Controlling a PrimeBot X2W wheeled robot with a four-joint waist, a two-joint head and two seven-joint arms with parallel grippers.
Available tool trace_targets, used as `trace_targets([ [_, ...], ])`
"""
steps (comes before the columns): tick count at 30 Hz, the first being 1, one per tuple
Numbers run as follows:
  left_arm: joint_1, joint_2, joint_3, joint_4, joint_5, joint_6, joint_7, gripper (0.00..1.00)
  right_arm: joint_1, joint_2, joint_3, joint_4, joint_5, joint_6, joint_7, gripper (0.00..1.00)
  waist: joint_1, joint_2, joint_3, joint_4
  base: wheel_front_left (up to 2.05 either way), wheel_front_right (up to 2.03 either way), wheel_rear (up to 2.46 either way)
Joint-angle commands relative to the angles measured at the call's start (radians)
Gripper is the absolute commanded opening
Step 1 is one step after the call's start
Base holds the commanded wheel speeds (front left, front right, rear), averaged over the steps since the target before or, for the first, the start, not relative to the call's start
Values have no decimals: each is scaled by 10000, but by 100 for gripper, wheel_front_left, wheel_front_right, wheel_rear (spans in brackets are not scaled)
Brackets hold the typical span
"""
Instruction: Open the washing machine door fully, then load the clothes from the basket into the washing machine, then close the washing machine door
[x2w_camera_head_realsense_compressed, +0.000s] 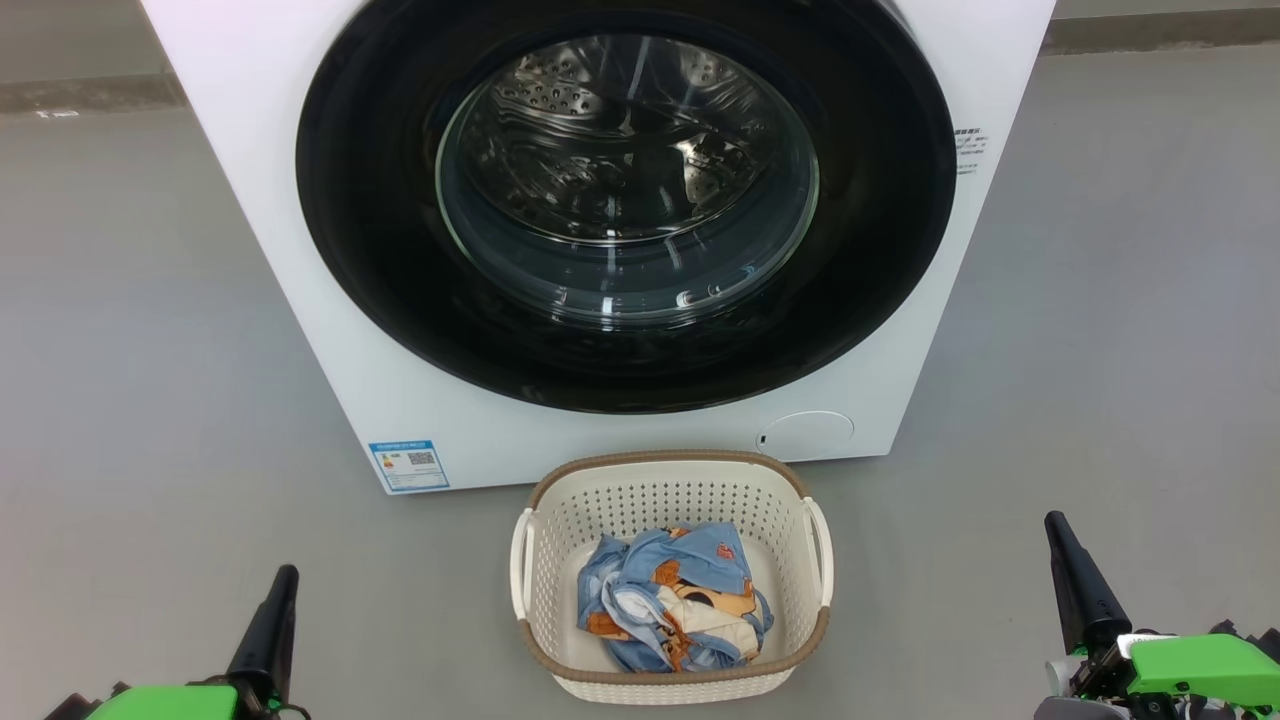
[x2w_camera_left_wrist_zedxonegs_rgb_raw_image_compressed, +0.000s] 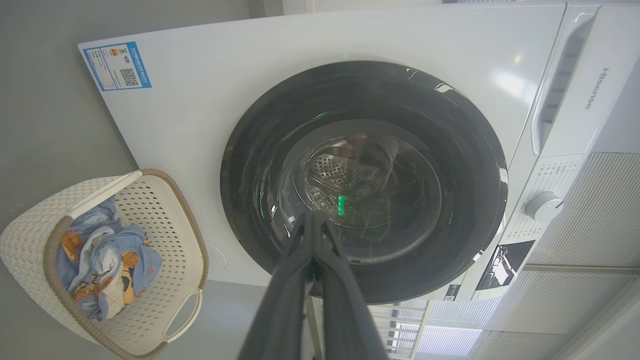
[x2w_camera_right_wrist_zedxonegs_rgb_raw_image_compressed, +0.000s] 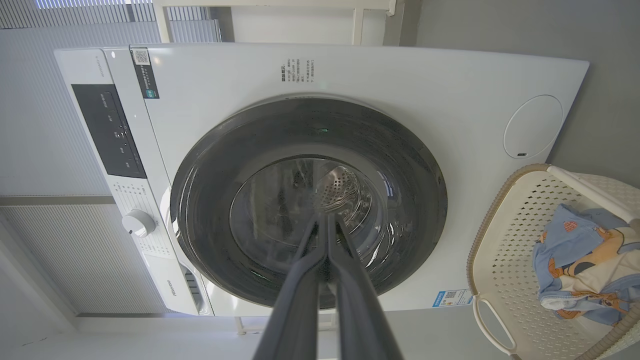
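The washing machine door (x2w_camera_head_realsense_compressed: 625, 210), at twelve o'clock from the basket (x2w_camera_head_realsense_compressed: 665, 461), is shut, so opening it likely comes first; left gripper (x2w_camera_head_realsense_compressed: 275, 612) and right gripper (x2w_camera_head_realsense_compressed: 1073, 572) hang clenched, empty.

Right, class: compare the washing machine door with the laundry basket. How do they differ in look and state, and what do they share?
The door is round, glossy black and glass; the basket is a cream rounded rectangle with holes. The door is shut; the basket is open-topped. The door shows a bare steel drum; the basket holds clothes. Both have curved outlines.
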Motion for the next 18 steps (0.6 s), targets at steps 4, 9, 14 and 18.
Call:
trace_targets([
  [4, -431, 119, 340, -249, 137, -31, 68, 0, -444, -30, 199, -244, -124, 16, 56, 0, 0, 0, 0, 0, 0, 0, 0],
  [9, -432, 114, 347, -249, 143, -31, 73, 0, -444, -26, 194, -244, -129, 16, 60, 0, 0, 0, 0, 0, 0, 0, 0],
  [14, 17, -34, 8, 50, -6, 0, 7, 100, 19, 21, -17, 41, -55, 0, 22, 100, 0, 0, 0, 0, 0, 0, 0],
  [18, 295, -202, -32, 404, -7, 4, -10, 100, 265, 109, 0, 419, -53, 0, 0, 100, 0, 0, 8, -1, 0, 0, 0],
])
